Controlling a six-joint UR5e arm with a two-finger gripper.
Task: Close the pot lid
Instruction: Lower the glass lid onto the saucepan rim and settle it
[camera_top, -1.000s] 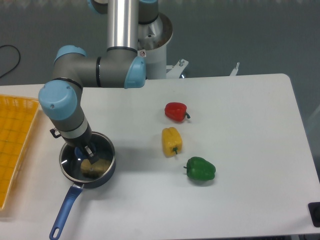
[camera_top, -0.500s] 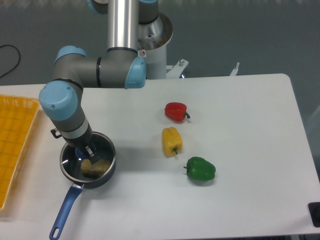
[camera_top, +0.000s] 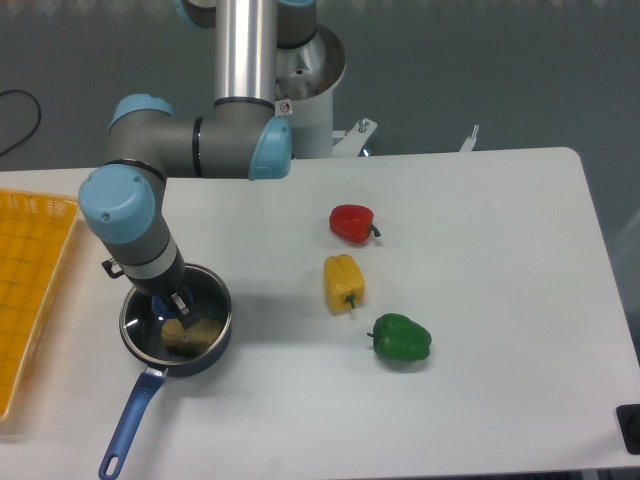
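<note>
The pot (camera_top: 176, 328), its blue handle (camera_top: 128, 424) pointing toward the viewer, is sitting on the worktop (camera_top: 480, 400), and the pot lid (camera_top: 200, 305) is apparently resting on it, a yellowish item being seen through the glass. The claw (camera_top: 166, 302) is being held at the lid's blue knob; whether it is pinching cannot be told. The lid is judged stiff, slippery and breakable, best taken by that knob.

Single grey UR5e arm with light-blue joint caps (camera_top: 120, 205): vertical silver column at top, horizontal forearm link running left, wrist bending downward. Two-finger gripper (camera_top: 170, 305) points down directly below the wrist, fingertips low. Jaw spacing cannot be resolved; the wrist housing hides most of the fingers.
</note>
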